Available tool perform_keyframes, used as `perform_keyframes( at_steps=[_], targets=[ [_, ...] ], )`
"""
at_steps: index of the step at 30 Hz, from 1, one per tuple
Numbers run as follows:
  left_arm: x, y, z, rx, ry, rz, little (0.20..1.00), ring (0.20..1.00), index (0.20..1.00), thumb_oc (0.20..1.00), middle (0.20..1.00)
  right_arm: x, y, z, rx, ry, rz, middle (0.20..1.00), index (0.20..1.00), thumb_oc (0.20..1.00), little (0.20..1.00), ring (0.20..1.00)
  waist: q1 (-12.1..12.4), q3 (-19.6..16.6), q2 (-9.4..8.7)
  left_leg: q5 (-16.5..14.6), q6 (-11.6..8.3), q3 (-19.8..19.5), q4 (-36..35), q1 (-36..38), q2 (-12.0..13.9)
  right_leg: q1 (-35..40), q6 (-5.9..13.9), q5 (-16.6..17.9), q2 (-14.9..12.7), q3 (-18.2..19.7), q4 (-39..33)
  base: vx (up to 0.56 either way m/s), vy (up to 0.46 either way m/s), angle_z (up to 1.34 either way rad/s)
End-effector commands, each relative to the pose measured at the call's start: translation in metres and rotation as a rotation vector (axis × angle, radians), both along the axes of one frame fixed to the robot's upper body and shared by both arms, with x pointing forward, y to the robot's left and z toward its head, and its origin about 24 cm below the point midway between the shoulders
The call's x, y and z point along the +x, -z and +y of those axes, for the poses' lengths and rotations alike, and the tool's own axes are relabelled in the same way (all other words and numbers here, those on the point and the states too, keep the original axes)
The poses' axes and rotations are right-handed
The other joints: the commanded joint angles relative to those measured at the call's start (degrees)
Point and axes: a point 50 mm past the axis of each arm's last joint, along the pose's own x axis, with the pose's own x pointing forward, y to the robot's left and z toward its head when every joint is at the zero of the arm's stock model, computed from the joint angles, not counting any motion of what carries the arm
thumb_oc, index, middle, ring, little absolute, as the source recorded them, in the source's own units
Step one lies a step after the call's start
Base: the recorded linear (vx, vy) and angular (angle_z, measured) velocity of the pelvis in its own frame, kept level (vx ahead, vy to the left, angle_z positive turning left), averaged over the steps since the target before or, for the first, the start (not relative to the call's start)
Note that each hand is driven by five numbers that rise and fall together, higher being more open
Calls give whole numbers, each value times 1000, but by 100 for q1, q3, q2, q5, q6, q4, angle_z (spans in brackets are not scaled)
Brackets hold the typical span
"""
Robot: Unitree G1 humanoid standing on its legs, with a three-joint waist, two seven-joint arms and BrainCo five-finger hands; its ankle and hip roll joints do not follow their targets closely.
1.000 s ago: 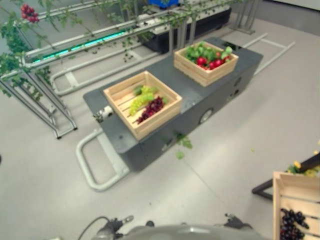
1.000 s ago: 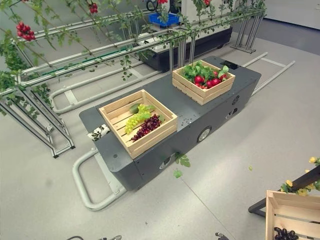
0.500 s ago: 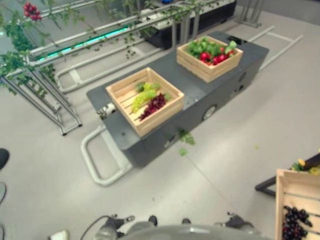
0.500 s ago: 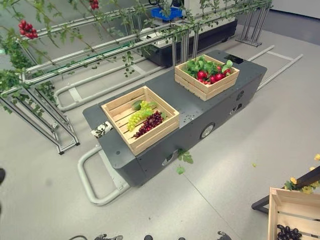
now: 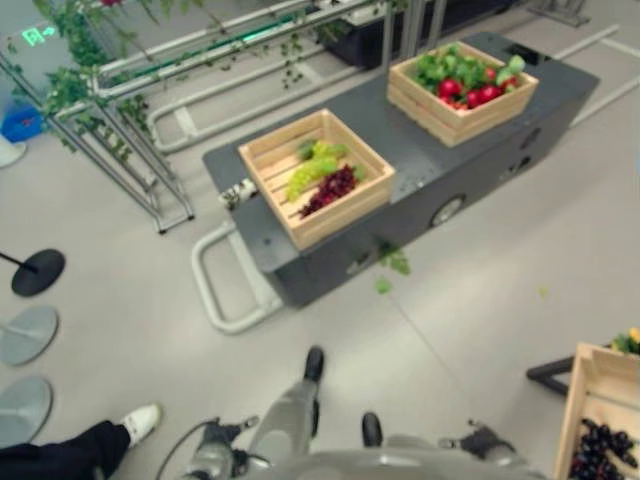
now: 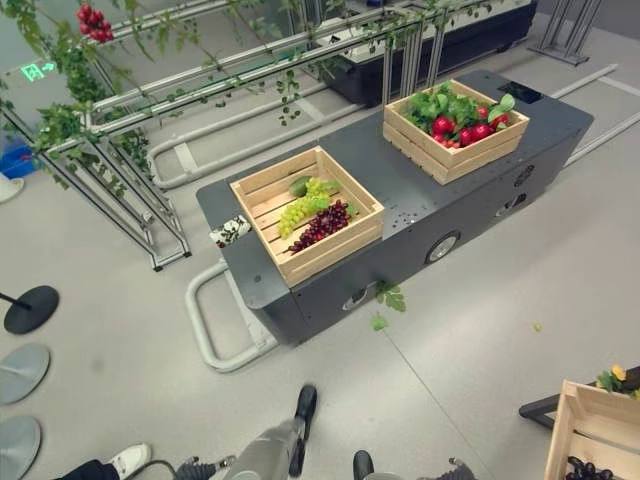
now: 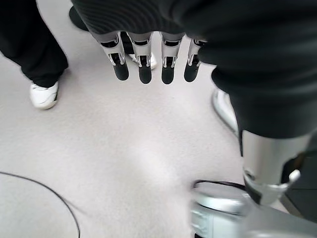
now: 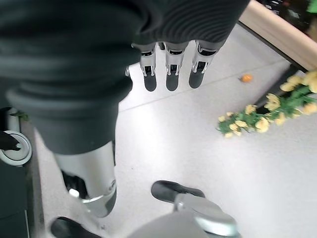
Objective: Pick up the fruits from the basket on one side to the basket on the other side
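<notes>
On a dark grey cart (image 6: 420, 205) ahead stood two wooden crates, well apart. The near crate (image 6: 306, 213) held green grapes (image 6: 303, 209) and dark red grapes (image 6: 322, 225) lying side by side. The far crate (image 6: 456, 128) held red fruit (image 6: 459, 130) among green leaves. At the lower right, on a black-legged stand, a third crate (image 6: 594, 433) showed one corner with dark grapes (image 5: 604, 450) inside, and yellow flowers (image 8: 262, 118) lay just beside it. Metal rails with leafy vines (image 6: 190, 80) ran behind the cart, a cluster of red berries (image 6: 92, 20) hanging from them. The left hand (image 7: 148, 59) hung over bare floor, fingers straight and spread, holding nothing; a person's dark trouser leg and white shoe (image 7: 43, 95) stood near it. The right hand (image 8: 171, 67) likewise hung with fingers straight and empty above the floor, near the flowers.
</notes>
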Motion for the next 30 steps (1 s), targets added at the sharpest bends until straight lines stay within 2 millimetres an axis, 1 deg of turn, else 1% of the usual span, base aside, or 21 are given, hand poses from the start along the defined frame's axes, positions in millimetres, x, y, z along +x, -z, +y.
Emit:
perform_keyframes(
  at_steps=[1,2,3,4,6,8,9,10,11,13,14,16,18,19,22,23,25,26,27,29,30],
  targets=[
    [4,1,-13,-35,-25,-40,1000,1000,1000,1000,1000,-13,4,7,15,18,0,1000,1000,1000,1000,1000,126,-228,-156,584,548,163,181,-597,62,167,846,-445,628,-346,-154,141,14,-73],
    [-1,2,-12,-38,-38,-24,1000,1000,1000,1000,1000,-9,3,8,16,12,-11,1000,1000,1000,1000,1000,219,-233,-86,839,507,180,-16,-542,198,308,764,-563,771,-204,-154,142,30,-67],
    [-3,2,-12,-39,-41,-18,1000,1000,1000,1000,1000,-7,3,9,19,8,-14,1000,1000,1000,1000,1000,246,-252,-56,921,495,184,-47,-504,227,348,735,-601,821,-163,-154,196,55,-79],
    [-7,3,-11,-39,-43,-5,1000,1000,1000,1000,1000,-4,3,11,22,0,-20,1000,1000,1000,1000,1000,293,-304,-7,951,548,126,-222,-248,241,392,721,-639,886,-79,-154,152,74,-52],
    [-16,4,-10,-36,-61,16,1000,1000,1000,1000,1000,-2,3,14,27,-17,-22,1000,1000,1000,1000,1000,320,-453,33,1047,512,-186,-477,119,349,457,707,-724,940,129,-154,182,107,-65],
    [-18,4,-10,-36,-67,21,1000,1000,1000,1000,1000,-2,3,15,28,-24,-22,1000,1000,1000,1000,1000,322,-491,37,1081,481,-194,-561,274,419,496,693,-750,922,191,-154,161,104,-85],
    [-17,3,-8,-32,-73,10,1000,1000,1000,1000,1000,0,4,19,44,-43,-28,1000,1000,1000,1000,1000,313,-541,32,1102,423,-123,-543,398,567,589,700,-860,865,249,-154,134,97,-28],
    [-17,3,-8,-31,-73,11,1000,1000,1000,1000,1000,-1,4,19,44,-43,-28,1000,1000,1000,1000,1000,318,-535,28,1102,423,-115,-549,411,566,597,700,-862,860,255,-154,242,174,-27],
    [-11,2,-6,-22,-69,-14,1000,1000,1000,1000,1000,4,3,25,56,-59,-41,1000,1000,1000,1000,1000,348,-536,-15,1113,427,-78,-566,469,623,657,709,-930,777,291,-154,152,125,-29],
    [-7,1,-6,-18,-65,-30,1000,1000,1000,1000,1000,6,3,26,60,-59,-48,1000,1000,1000,1000,1000,369,-514,-41,1121,422,-61,-548,435,612,684,732,-981,727,288,-154,142,142,-14],
    [3,-1,-4,-9,-58,-65,1000,1000,1000,1000,1000,11,2,28,66,-54,-61,1000,1000,1000,1000,1000,369,-532,-116,1020,503,33,-524,423,577,720,803,-1049,581,274,-154,154,167,5],
    [14,-4,0,6,-35,-96,1000,1000,1000,1000,1000,11,2,30,74,-53,-60,1000,1000,1000,1000,1000,391,-584,-209,942,579,202,-355,337,508,790,898,-1122,378,208,-154,199,211,9],
    [15,-5,1,12,-25,-101,1000,1000,1000,1000,1000,13,2,31,77,-52,-64,1000,1000,1000,1000,1000,391,-625,-259,871,641,279,-316,323,476,780,936,-1116,290,181,-154,131,136,4],
    [21,-8,6,37,-8,-115,1000,1000,1000,1000,1000,14,2,37,94,-52,-71,1000,1000,1000,1000,1000,388,-756,-396,775,710,394,-315,336,358,701,1043,-1047,112,112,-119,108,121,-4],
    [31,-11,9,47,3,-148,1000,1000,1000,1000,1000,23,0,41,102,-68,-97,1000,1000,1000,1000,1000,412,-834,-453,665,734,460,-241,307,333,562,1110,-1044,24,118,-79,75,103,-9],
    [44,-17,13,59,19,-202,1000,1000,1000,1000,1000,31,-3,45,113,-81,-130,1000,1000,1000,1000,1000,426,-916,-520,634,730,503,-205,259,302,511,1149,-1062,-56,112,-75,114,134,-19],
    [56,-21,14,70,40,-241,1000,1000,1000,1000,1000,37,-5,49,124,-89,-154,1000,1000,1000,1000,1000,400,-941,-572,606,738,552,-123,207,268,479,1142,-1075,-83,69,-73,70,75,-17],
    [56,-21,14,70,40,-241,1000,1000,1000,1000,1000,37,-5,49,124,-89,-154,1000,1000,1000,1000,1000,397,-944,-574,602,738,551,-116,201,265,478,1142,-1076,-85,66,-74,65,66,2],
    [68,-26,12,75,85,-279,1000,1000,1000,1000,1000,38,-6,49,127,-83,-162,1000,1000,1000,1000,1000,373,-974,-642,496,841,498,-59,138,145,462,1179,-1096,-124,3,-24,55,47,8],
    [71,-27,11,78,101,-283,1000,1000,1000,1000,1000,37,-6,49,130,-74,-161,1000,1000,1000,1000,1000,343,-983,-662,481,845,490,-36,120,97,458,1211,-1086,-145,-53,-25,67,82,15],
    [73,-27,10,81,126,-278,1000,1000,1000,1000,1000,32,-4,46,136,-41,-151,1000,1000,1000,1000,1000,275,-1013,-707,332,940,477,-5,155,-24,410,1298,-1001,-211,-113,39,74,144,20]
  ],
)
